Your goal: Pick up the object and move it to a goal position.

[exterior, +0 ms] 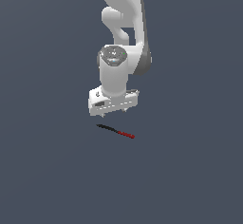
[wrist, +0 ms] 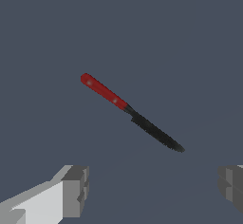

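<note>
Knife (exterior: 116,131) lies flat just under the gripper (exterior: 113,110) in the exterior view, arm hanging overhead presumably to line up a grab, and wrist view shows fingers (wrist: 76,190) spread wide, holding nothing, knife untouched.

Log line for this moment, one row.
phase: approach | gripper: open, above object | object: lying flat, ungrasped | contact: none

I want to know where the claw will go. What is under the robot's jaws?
Under the open gripper lies the knife, black blade and red handle, flat on the grey floor, untouched. Nothing covers it; both ends show in the wrist view.
</note>
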`<state>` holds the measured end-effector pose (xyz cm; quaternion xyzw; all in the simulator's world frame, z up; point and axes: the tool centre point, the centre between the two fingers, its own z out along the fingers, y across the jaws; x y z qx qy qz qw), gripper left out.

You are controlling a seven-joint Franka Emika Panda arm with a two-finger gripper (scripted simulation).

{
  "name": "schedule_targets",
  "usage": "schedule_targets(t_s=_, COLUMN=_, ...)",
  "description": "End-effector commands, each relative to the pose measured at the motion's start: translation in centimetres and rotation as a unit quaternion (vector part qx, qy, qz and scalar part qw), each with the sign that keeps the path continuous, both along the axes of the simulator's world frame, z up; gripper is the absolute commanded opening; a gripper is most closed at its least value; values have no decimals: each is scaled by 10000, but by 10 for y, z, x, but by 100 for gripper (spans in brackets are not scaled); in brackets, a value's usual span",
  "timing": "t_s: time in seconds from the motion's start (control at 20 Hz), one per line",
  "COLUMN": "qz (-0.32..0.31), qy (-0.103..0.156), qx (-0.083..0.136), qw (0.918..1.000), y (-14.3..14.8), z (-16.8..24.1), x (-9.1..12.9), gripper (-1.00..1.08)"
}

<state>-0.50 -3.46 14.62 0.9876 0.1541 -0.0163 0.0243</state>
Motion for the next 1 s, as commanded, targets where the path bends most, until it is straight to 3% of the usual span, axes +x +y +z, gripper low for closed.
schedule_targets(t_s=0.0, qz=329, qy=14, qx=12, qw=9995, y=0, z=-7, x=2, gripper=100)
schedule_targets(t_s=0.45, qz=1555, qy=51, qx=75, qw=9878, y=-1, z=-31, x=8, gripper=100)
schedule_targets(t_s=0.95, qz=2880, qy=60, qx=168, qw=9575, y=-1, z=-57, x=14, gripper=100)
